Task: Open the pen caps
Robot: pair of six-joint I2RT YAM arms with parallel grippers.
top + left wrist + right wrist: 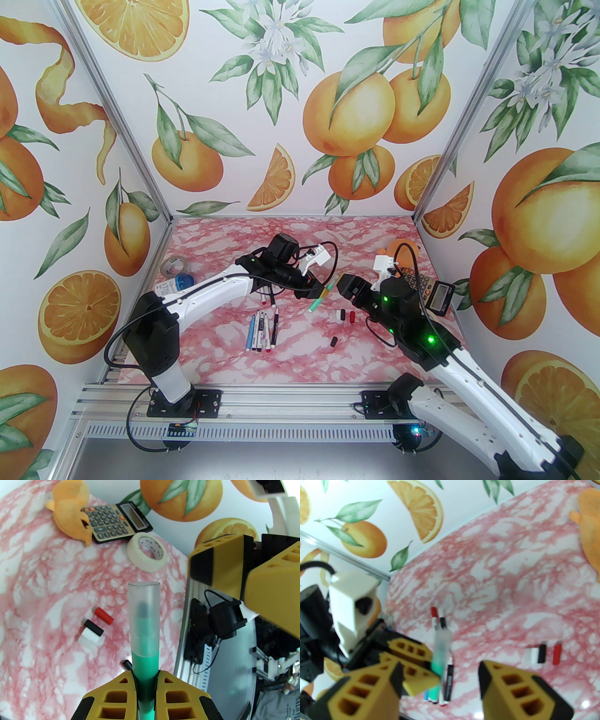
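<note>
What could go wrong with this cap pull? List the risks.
1. The jaws of the right gripper stand open, not yet around the translucent cap; closing from there may miss it or knock it aside.
2. The left gripper clamps the green pen right below that cap, so the two sets of jaws could collide.

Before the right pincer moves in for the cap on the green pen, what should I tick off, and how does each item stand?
1. Left pincer clamped on the green pen: ok.
2. Clear cap seated on the pen, ready to pull: ok.
3. Right pincer open wide enough for the cap: ok.
4. Right pincer around the cap: not ok; the left wrist view shows it off to one side.
5. Loose caps lying clear of the pen: ok.
6. Left grip firm enough to resist the pull: cannot tell.
</note>
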